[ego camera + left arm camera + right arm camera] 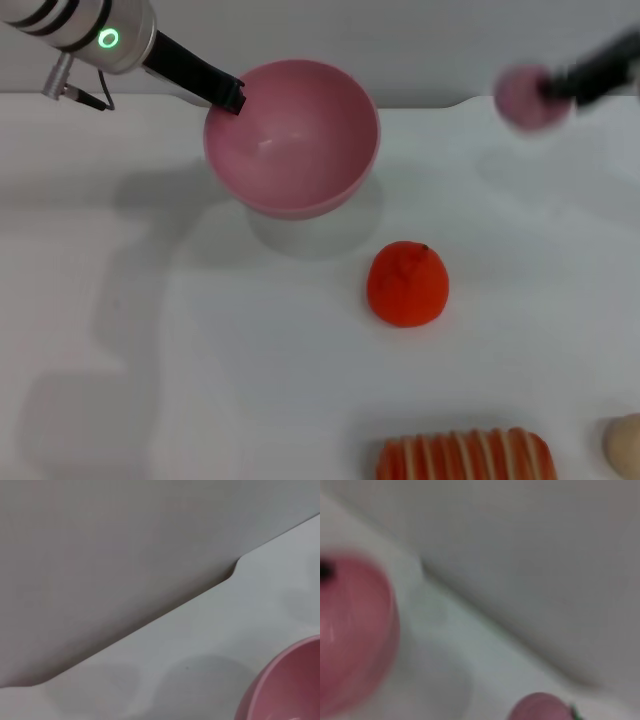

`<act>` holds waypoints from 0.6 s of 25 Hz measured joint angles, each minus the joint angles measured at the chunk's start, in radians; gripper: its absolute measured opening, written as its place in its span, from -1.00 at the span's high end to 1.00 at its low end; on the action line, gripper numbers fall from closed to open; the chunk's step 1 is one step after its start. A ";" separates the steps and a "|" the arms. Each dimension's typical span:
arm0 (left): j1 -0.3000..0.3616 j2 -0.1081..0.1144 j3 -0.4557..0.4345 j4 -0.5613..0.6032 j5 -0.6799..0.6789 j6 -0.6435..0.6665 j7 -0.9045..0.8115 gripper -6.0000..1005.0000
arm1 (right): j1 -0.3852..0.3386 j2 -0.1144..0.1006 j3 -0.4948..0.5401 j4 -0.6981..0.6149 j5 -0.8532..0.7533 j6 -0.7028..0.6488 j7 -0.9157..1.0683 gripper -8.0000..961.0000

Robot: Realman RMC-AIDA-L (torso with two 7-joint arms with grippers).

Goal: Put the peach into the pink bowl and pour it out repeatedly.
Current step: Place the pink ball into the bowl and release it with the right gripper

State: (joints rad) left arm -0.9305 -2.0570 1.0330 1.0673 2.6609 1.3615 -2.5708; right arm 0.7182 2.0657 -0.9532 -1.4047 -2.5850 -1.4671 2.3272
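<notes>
The left pincer [236, 97] clamped the rim of the pink bowl [300, 150], held tilted above the white tabletop [200, 340], while the right pincer [548, 90] gripped the peach [525, 98] aloft, well right of the bowl.

Looking like a lab or test bench, not a home or kitchen. A plain white table [120, 330] is filling the view, with a bare grey wall [125, 540] running right behind it. Nothing domestic is showing around the table. On it, toy-like fruit props are sitting apart: an orange-red fruit [407, 284] near the table's middle, a striped orange-and-cream piece [465, 455] and a beige lump [624, 445] at the near edge.
</notes>
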 joint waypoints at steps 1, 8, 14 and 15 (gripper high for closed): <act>0.000 0.000 0.001 0.000 0.000 -0.001 0.000 0.91 | 0.000 0.000 0.008 -0.045 0.022 0.000 0.000 0.90; -0.006 0.000 0.015 -0.022 -0.025 -0.004 0.000 0.91 | 0.012 0.000 -0.004 -0.225 0.241 0.010 -0.019 0.88; -0.012 -0.001 0.016 -0.036 -0.033 -0.020 0.000 0.91 | 0.029 0.001 -0.115 -0.190 0.388 0.021 -0.074 0.85; -0.011 -0.001 0.016 -0.036 -0.035 -0.023 0.000 0.91 | 0.036 0.001 -0.147 -0.172 0.385 0.025 -0.080 0.85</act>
State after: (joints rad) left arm -0.9416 -2.0580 1.0492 1.0308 2.6264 1.3390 -2.5707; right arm 0.7545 2.0672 -1.1005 -1.5762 -2.1996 -1.4423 2.2467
